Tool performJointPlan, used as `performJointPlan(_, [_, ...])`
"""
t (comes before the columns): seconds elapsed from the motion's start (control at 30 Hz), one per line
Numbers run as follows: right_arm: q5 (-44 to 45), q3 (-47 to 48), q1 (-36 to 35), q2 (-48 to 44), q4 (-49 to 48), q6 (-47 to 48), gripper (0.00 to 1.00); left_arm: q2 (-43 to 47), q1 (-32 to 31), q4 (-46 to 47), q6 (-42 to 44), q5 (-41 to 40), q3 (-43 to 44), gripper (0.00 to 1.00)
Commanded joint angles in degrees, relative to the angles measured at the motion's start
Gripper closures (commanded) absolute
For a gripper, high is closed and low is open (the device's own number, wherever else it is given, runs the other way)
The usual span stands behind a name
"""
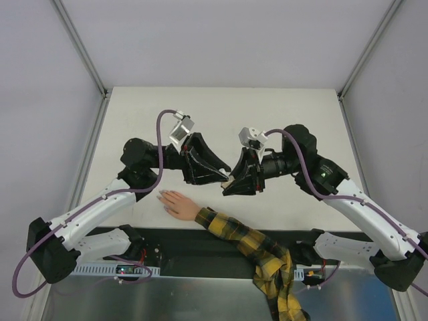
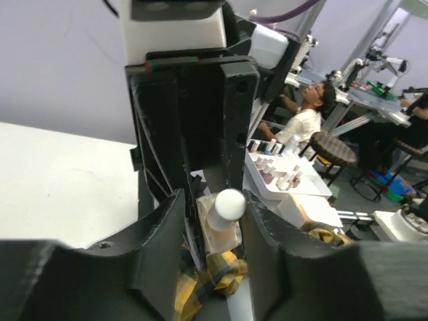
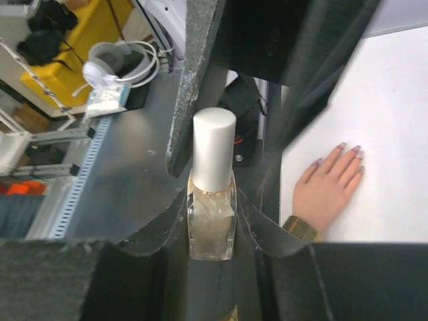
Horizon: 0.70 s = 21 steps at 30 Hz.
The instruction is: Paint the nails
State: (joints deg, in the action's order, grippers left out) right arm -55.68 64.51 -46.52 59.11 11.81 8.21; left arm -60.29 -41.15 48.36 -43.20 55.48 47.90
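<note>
Status: right hand [image 3: 212, 215] is clenched on the polish bottle [image 3: 211, 227], gripping the glass body. The white cap [image 3: 214, 144] sticks out past its fingertips toward the left hand [image 2: 214, 215].

The left hand straddles that cap. One finger looks to be touching it and there's a sliver of gap on the other side, so I can't tell if it's gripping or just bracketing. Cap looks seated, so I'd say we're at the uncapping step with no paint on yet.

Key geometry, top view: both hands meet mid-desk [image 1: 301, 114]. The model hand [image 1: 179, 204] lies flat at about 8 o'clock from that meeting point, near but apart.
- Long axis: fingertips point to 10 o'clock and the plaid sleeve [image 1: 247, 241] trails off to 4-5 o'clock.
- The nails [image 3: 351, 148] are at the far, 10 o'clock end.
- The left hand is on the nail side, so it's marginally nearer. If it takes the cap, its route is a short swing down toward 8 o'clock.

Counts: 2 arms, 1 bottle, 1 cap, 1 model hand, 1 sleeve. I can see roughly four pale fingertips in the right wrist view. In the top view the nails are too small to count.
</note>
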Motion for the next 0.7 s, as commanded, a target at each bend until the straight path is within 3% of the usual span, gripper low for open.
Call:
performJointPlan(0.0, [1.1, 5.1, -0.9, -2.1, 3.1, 8.4, 1.0, 4.5, 1.4, -17.9, 7.9, -4.2, 3.6, 0.49])
performJointPlan(0.1, [9.4, 5.4, -1.0, -1.8, 4.7, 8.1, 1.0, 9.0, 1.4, -23.5, 11.5, -11.2, 3.3, 0.31])
performJointPlan(0.23, [17.3, 6.2, -1.4, -1.1, 3.7, 6.3, 1.0, 12.2, 1.4, -29.8, 11.2, -22.7, 3.9, 0.23])
performJointPlan(0.37, [26.8, 6.7, -2.6, 0.2, 1.5, 4.3, 1.0, 10.7, 1.4, -36.7, 9.6, -29.7, 6.9, 0.25])
performJointPlan(0.67, [33.7, 8.6, -6.7, 3.2, 0.8, 6.0, 1.0, 9.1, 1.3, -36.1, 10.6, -35.0, 7.4, 0.38])
